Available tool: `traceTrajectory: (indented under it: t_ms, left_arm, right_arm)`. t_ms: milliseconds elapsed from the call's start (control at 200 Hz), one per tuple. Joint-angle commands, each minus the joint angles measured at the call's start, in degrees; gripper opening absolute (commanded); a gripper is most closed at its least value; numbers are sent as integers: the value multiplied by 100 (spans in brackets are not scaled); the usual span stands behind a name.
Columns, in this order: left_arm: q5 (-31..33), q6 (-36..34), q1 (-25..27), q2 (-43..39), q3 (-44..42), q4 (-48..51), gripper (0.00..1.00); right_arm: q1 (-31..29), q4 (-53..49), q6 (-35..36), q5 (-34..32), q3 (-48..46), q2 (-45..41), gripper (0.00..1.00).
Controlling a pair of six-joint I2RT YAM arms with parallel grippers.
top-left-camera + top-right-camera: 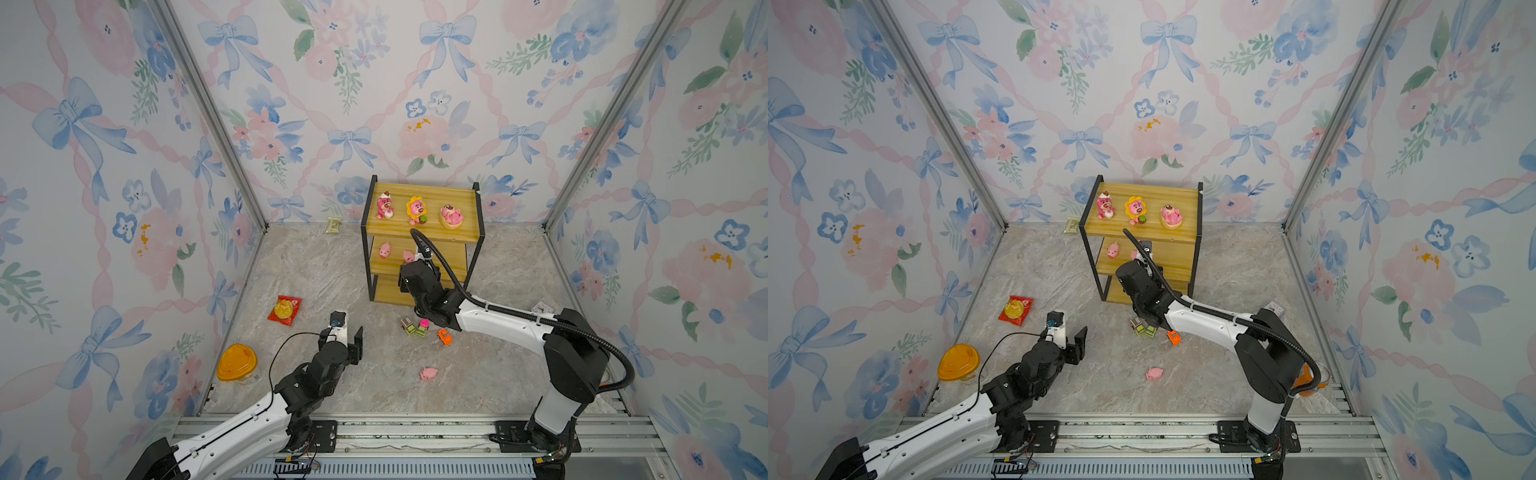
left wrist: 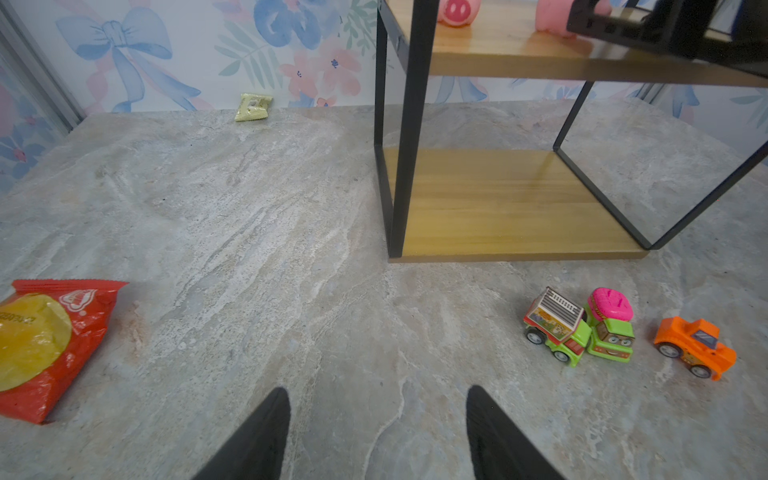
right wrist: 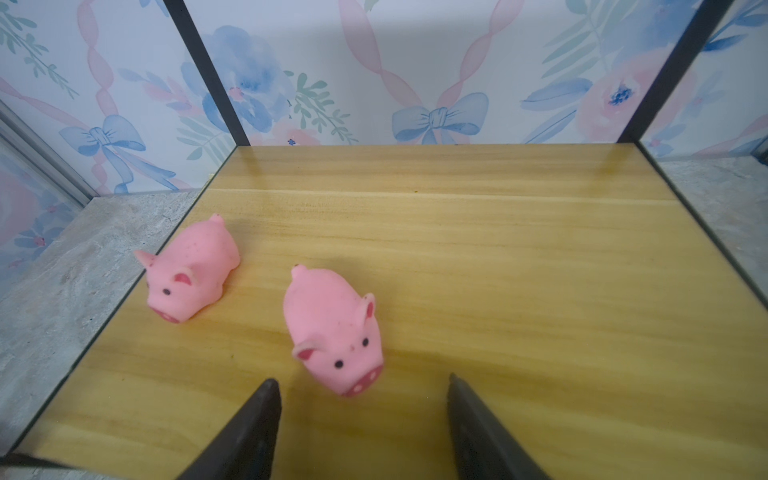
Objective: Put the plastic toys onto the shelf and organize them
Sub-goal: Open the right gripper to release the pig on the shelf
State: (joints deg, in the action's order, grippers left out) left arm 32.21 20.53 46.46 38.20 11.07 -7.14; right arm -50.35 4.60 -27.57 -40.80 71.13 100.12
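The right pincer [image 3: 361,379] stands wide and empty over the shelf's [image 3: 498,257] middle board. A rounded, matte, rubbery-looking pink pig [image 3: 332,328] sits just ahead of its tips, and another pig [image 3: 193,270] farther ahead near the board's edge. A careless pull-back could clip the snout and skid it across the smooth, glossy wood, or knock the thin black frame. The left pincer [image 2: 376,388] also gapes wide and empty above the veined, stone-look table [image 2: 249,249]. Ahead of it, toward the right arm, the boxy grey-roofed car [image 2: 555,324] touches the pink-topped car [image 2: 611,328], with the orange car [image 2: 694,347] near. These hard wheeled toys may roll or shove each other. A third pig [image 1: 428,373] lies on the table, well behind the right pincer.
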Motion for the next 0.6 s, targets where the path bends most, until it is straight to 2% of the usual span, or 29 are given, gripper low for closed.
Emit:
traceTrajectory:
  t_ms: [0,250,595]
  left_arm:
    - [-21,-68,-23,-57,185,98,68]
    - [-13,-59,-27,-98,174,132,68]
    - [-56,-58,-25,-119,172,171,68]
  right_arm:
    - [-44,-53,88,-95,-85,-271,67]
    - [-199,-280,339,-128,-113,-650,68]
    - [-259,-851,66,-135,-546,-1258,73]
